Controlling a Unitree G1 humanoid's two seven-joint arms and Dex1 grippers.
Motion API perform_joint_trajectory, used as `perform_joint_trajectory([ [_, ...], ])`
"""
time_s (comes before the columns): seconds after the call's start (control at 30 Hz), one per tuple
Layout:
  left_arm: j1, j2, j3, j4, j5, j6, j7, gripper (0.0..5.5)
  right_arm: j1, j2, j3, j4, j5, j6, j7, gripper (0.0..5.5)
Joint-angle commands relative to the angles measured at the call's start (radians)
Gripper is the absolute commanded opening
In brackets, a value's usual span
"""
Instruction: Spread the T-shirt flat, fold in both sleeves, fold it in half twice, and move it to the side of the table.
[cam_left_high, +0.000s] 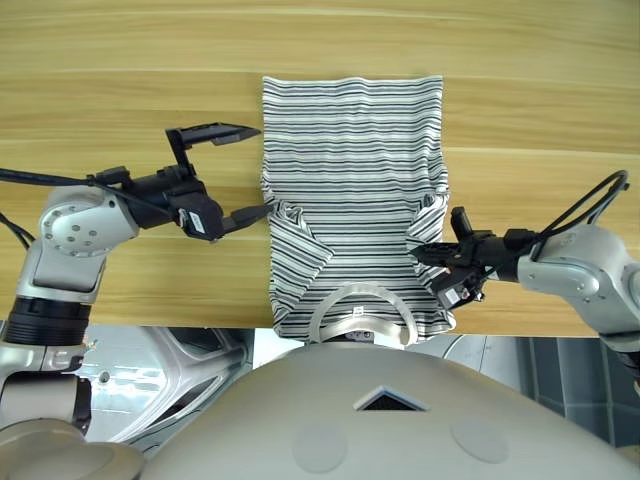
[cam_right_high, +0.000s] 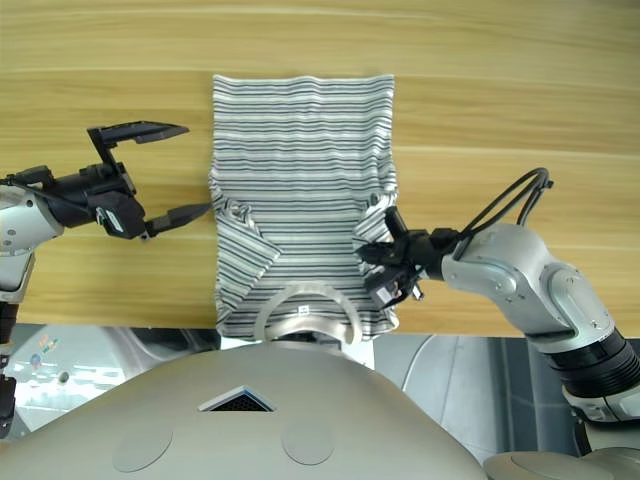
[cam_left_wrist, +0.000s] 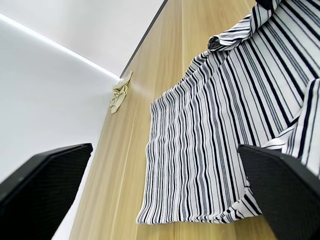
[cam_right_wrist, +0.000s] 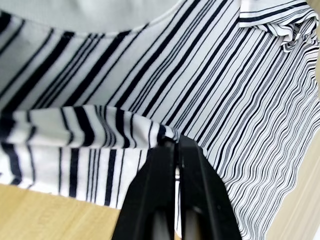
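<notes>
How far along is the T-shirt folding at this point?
Done: T-shirt lies flat with the left sleeve folded in. In hand: right pincer appears to pinch the right sleeve, laid inward; left pincer is open beside the shirt. Left: both half folds and moving it aside.

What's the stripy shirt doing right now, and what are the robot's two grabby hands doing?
T-shirt: flat on the table, both sleeves folded in, not yet folded in half.
left gripper: jaws open, beside the shirt's left edge.
right gripper: jaws shut on the folded right sleeve's edge.
</notes>
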Motion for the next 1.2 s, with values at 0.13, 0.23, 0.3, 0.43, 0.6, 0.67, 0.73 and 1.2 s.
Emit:
perform_joint_trajectory([
  [0.13,-0.005,0.004,-0.009,-0.002,-0.001,0.003,-0.009,5.4,-0.013,0.01,-0.003,-0.006,0.012,0.008,-0.002,0.04],
  [0.23,-0.012,0.002,-0.012,0.001,-0.002,0.004,-0.01,5.4,-0.018,0.025,-0.009,-0.007,0.04,0.034,-0.002,0.04],
  [0.3,-0.016,0.0,-0.015,0.004,-0.001,0.004,-0.011,5.4,-0.023,0.033,-0.013,-0.007,0.058,0.057,0.004,0.26],
  [0.43,-0.019,-0.003,-0.018,0.006,0.001,0.006,-0.009,5.4,-0.037,0.049,-0.021,-0.013,0.113,0.096,0.01,0.95],
  [0.6,-0.018,-0.007,-0.023,0.01,0.001,0.006,-0.008,5.4,-0.04,0.054,-0.002,-0.01,0.109,0.108,0.009,1.69],
  [0.67,-0.017,-0.006,-0.023,0.011,0.0,0.006,-0.006,5.4,-0.038,0.056,0.002,-0.015,0.114,0.109,0.009,2.04],
  [0.73,-0.018,-0.007,-0.025,0.011,-0.001,0.005,-0.006,5.4,-0.036,0.06,-0.005,-0.024,0.123,0.115,0.002,2.49],
  [1.2,-0.012,-0.006,-0.053,0.013,-0.005,0.007,-0.028,5.4,-0.058,0.071,0.024,0.141,0.032,0.086,-0.046,4.92],
])
